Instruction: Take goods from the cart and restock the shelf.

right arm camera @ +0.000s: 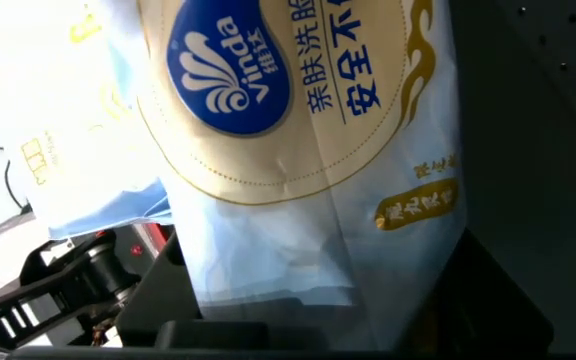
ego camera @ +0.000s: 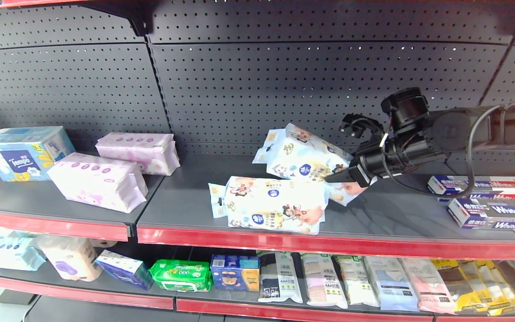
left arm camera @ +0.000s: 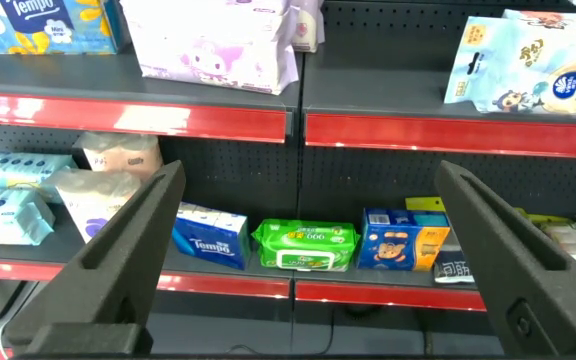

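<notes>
The right hand is clamped on the near-right end of the rear tissue pack, which lies on the shelf with its long axis running far-left from the hand, just behind the front pack.

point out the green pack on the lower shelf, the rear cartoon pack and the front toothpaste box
green pack [ego camera: 180, 275]: head view, middle of its top face
rear cartoon pack [ego camera: 304, 154]: head view, middle of its upper face
front toothpaste box [ego camera: 494, 213]: head view, middle of its top face
</notes>
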Controlling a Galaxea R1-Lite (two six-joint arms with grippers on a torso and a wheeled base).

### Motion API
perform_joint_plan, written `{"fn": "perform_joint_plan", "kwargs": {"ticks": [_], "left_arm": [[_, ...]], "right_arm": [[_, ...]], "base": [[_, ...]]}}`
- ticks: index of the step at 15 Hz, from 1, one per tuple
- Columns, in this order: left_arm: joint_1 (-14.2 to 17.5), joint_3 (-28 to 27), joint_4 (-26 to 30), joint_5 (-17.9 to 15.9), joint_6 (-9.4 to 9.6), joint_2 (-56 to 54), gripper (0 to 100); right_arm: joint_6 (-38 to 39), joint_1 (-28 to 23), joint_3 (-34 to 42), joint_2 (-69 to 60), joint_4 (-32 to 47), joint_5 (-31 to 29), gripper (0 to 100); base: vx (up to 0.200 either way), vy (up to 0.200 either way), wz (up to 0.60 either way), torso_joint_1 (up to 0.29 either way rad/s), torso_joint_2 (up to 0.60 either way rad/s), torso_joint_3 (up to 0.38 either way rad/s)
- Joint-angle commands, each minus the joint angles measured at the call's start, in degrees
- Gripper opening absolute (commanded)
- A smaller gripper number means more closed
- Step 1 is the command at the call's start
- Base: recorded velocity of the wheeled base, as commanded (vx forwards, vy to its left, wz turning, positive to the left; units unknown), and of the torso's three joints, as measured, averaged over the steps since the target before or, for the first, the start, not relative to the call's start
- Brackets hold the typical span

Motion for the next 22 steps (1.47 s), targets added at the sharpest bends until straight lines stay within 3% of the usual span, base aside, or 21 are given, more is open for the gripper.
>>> {"fn": "perform_joint_plan", "kwargs": {"ticks": [1, 5, 9, 22], "left_arm": [[0.02, 0.02, 0.00, 0.01, -0.02, 0.07, 100], [0.02, 0.02, 0.00, 0.01, -0.02, 0.07, 100], [0.02, 0.02, 0.00, 0.01, -0.02, 0.07, 100], [0.02, 0.02, 0.00, 0.01, -0.02, 0.07, 100]], "right_arm": [[-0.28, -0.95, -2.65, 1.49, 0.10, -0.19, 0], [-0.10, -2.35, -7.57, 5.01, 0.19, -2.65, 0], [-0.63, -1.92, -17.95, 9.58, 9.51, -3.53, 0], [-1.24, 2.39, -22.78, 14.15, 8.28, -6.34, 0]], "base": [[0.000, 0.000, 0.00, 0.000, 0.00, 0.000], [0.000, 0.000, 0.00, 0.000, 0.00, 0.000], [0.000, 0.000, 0.00, 0.000, 0.00, 0.000], [0.000, 0.000, 0.00, 0.000, 0.00, 0.000]]}}
